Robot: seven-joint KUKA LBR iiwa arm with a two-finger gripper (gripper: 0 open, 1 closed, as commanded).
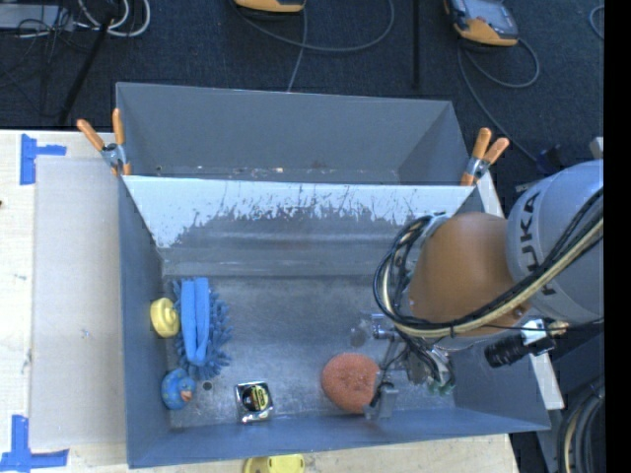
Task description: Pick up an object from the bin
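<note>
The rust-brown ball (349, 382) lies on the floor of the bin (296, 304), close to the near wall and right of its middle. It is well apart from the blue brush (197, 323), the yellow duck (164, 316) and the small black-and-yellow tape measure (254, 398) toward the near left corner. The jaws sit just beside its right flank, below the orange wrist cover (463, 269); we cannot tell how far open they stand. We judge the ball light, rough-skinned and perhaps spongy, so we would grip it across its widest middle.
</note>
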